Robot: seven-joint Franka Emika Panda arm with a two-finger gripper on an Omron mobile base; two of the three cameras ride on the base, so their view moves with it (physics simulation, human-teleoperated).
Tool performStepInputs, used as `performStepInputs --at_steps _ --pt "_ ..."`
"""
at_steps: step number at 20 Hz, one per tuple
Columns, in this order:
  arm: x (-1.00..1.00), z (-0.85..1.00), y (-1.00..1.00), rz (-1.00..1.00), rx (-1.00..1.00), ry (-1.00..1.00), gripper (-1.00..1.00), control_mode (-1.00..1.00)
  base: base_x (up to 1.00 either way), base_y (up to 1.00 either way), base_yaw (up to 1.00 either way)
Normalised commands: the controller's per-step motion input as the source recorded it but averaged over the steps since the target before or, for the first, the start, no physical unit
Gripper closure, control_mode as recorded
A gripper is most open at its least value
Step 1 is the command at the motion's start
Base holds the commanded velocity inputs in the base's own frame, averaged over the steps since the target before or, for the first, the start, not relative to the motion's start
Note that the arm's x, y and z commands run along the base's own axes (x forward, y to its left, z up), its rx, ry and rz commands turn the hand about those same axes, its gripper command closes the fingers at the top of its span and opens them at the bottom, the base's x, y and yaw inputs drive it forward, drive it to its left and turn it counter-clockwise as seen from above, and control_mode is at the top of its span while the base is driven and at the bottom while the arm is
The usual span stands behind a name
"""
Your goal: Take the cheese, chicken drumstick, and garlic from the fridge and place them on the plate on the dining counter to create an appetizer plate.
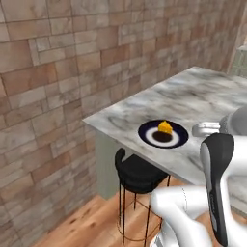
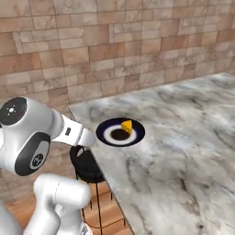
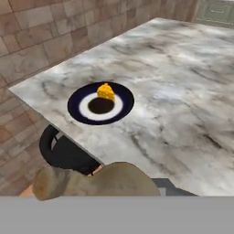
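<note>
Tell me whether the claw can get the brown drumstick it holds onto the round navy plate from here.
Probably yes: the round navy plate sits near the marbled counter's edge, with only the yellow cheese wedge on its rim.

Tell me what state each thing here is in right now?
Plate: flat on the counter, near its corner.
Cheese: sitting on the plate's pale ring.
Drumstick: held in the gripper, off the plate.
Stool: upright, tucked beside the counter edge.
</note>
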Motion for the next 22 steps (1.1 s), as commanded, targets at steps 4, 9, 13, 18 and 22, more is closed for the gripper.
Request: performStepInputs --at_steps 4,9,13,18,22 --pt "0.00 0.00 0.00 0.00 0.00 0.00 1.00 1.00 0.65 0.71 -0.42" --pt "0.00 0.00 0.00 0.00 0.00 0.00 1.00 1.00 0.70 0.49 -0.40" --pt "0.00 0.00 0.00 0.00 0.00 0.00 1.00 1.00 0.35 0.05 -0.23" --pt "0.00 0.00 0.00 0.00 0.00 0.00 1.00 1.00 0.03 0.00 -0.01" --pt "0.00 -0.09 0.00 0.00 0.00 0.00 1.00 -1.00 0.01 0.00 0.00"
